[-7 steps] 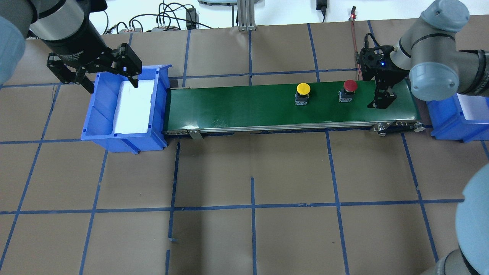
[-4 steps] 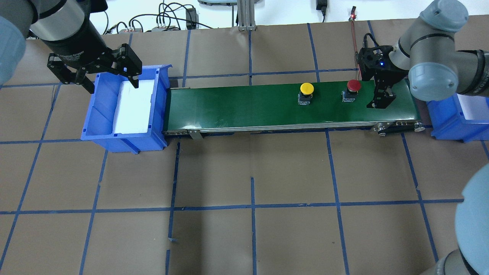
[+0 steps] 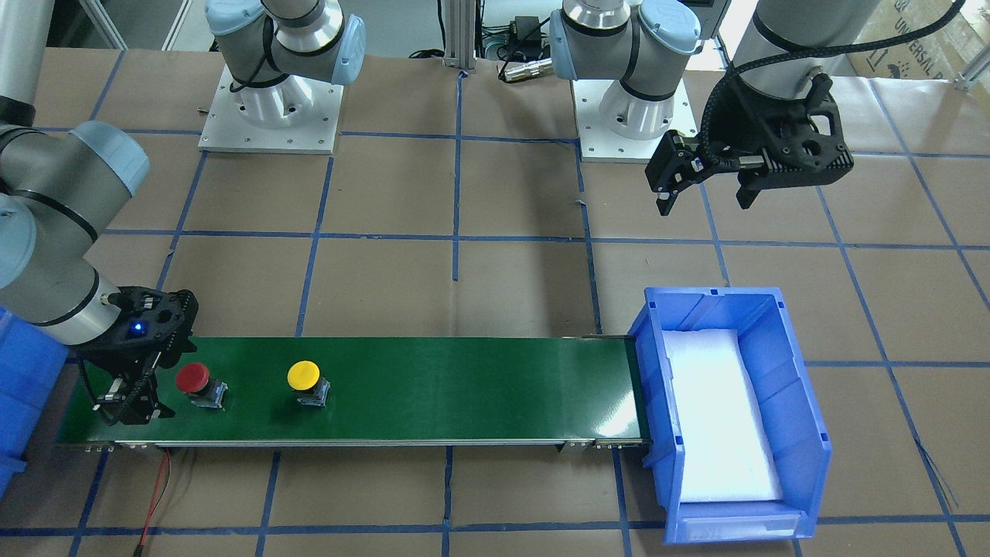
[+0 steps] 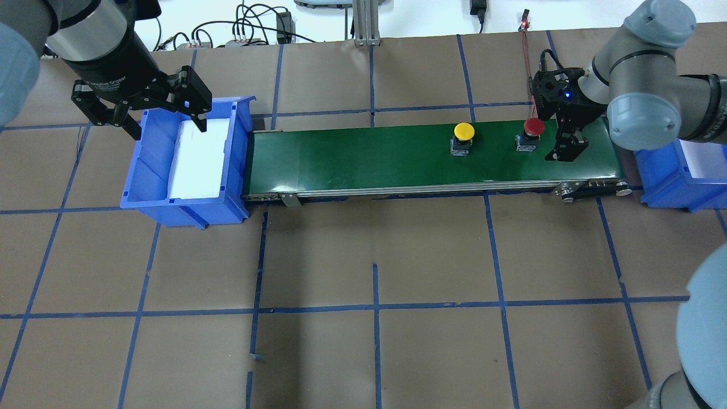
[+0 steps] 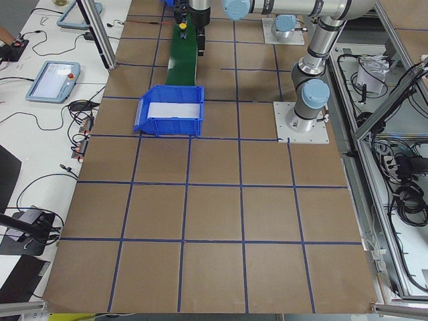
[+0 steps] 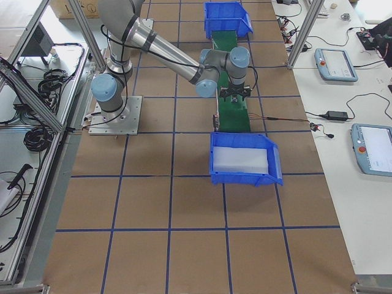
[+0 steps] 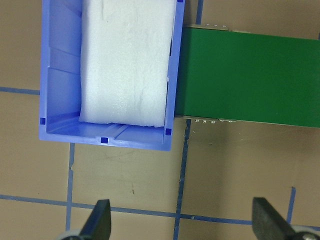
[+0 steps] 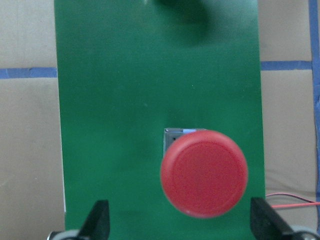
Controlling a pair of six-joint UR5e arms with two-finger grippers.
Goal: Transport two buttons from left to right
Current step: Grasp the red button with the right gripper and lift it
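- Table (image 4: 375, 244): brown surface marked with a blue tape grid.
- Green conveyor (image 4: 363, 156): lies lengthwise across the far half.
- Left bin (image 4: 187, 213) and right bin (image 4: 664, 187): blue, one at each conveyor end.

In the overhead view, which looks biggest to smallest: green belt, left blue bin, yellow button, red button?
1. Green belt.
2. Blue bin.
3. Yellow button and red button: they look about alike, so I won't rank them.

In the overhead view, white lettering is running across the black body of the left gripper (image 4: 168, 130). Only the word "Gripper" is coming through; the rest is blurring out. In the front-facing view, a cardboard box (image 3: 916, 35) in the top right corner is showing "UNIVERSAL" in dark print.
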